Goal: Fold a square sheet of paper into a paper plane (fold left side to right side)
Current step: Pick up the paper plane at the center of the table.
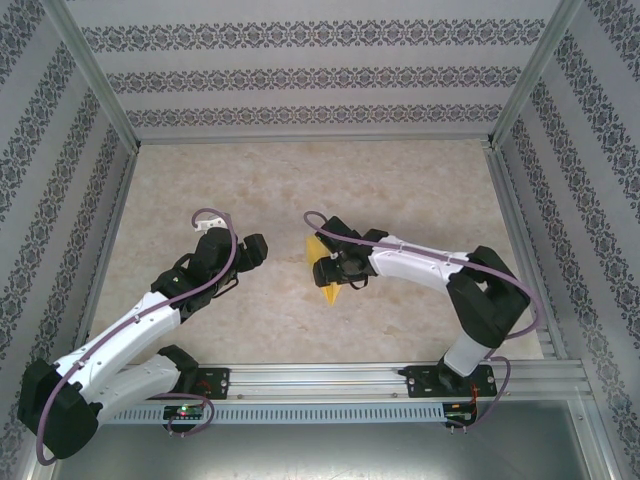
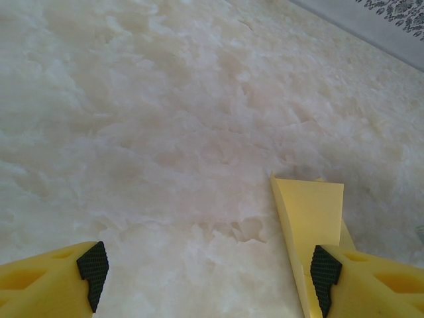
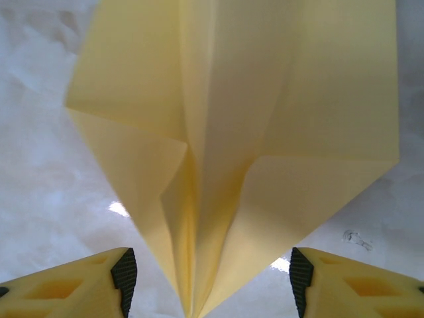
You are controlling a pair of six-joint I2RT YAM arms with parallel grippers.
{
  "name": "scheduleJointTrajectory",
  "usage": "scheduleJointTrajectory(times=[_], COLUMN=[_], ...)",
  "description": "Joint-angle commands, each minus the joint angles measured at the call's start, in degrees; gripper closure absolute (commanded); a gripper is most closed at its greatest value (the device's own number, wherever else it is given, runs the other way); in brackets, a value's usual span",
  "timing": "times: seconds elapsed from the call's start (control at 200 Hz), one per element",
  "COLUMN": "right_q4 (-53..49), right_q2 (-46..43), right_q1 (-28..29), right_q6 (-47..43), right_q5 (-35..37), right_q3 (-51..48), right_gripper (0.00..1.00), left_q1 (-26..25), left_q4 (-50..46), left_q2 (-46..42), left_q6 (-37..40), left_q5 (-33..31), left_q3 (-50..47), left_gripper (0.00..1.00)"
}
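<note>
Paper plane (image 3: 232, 132) on table (image 1: 300, 180) centre, right arm (image 1: 420, 265) apparently above it, left arm (image 1: 130, 330) leftward

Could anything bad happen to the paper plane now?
Maybe. The right gripper is closing, its fingers either side of the pointed end of the paper plane, so a sideways move could snag and crumple it. The flaps look slightly raised along the centre crease, so they may spring open. One finger of the open left gripper sits well clear of the plane's edge and is not about to nudge it.
</note>
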Motion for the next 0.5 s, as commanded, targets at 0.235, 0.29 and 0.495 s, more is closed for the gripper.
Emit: scheduleJointTrajectory(times=[0.235, 0.29, 0.495], right_q4=[-1.11, -0.96, -2.01], right_q2=[6.1, 7.12, 9.76], right_q1=[1.1, 1.15, 1.62], right_q6=[0.74, 0.78, 0.46], right_q5=[0.64, 0.36, 1.31], right_q3=[3.66, 4.19, 6.53], right_gripper=[0.52, 0.54, 0.66], left_q1=[0.55, 0.59, 0.59], left_q4=[-0.77, -1.06, -1.92], left_q2=[-1.93, -2.13, -2.95], left_q6=[1.31, 1.46, 1.58], left_q5=[0.02, -0.07, -0.75], left_q3=[-1.22, -1.1, -1.07], left_gripper=[0.17, 0.17, 0.17])
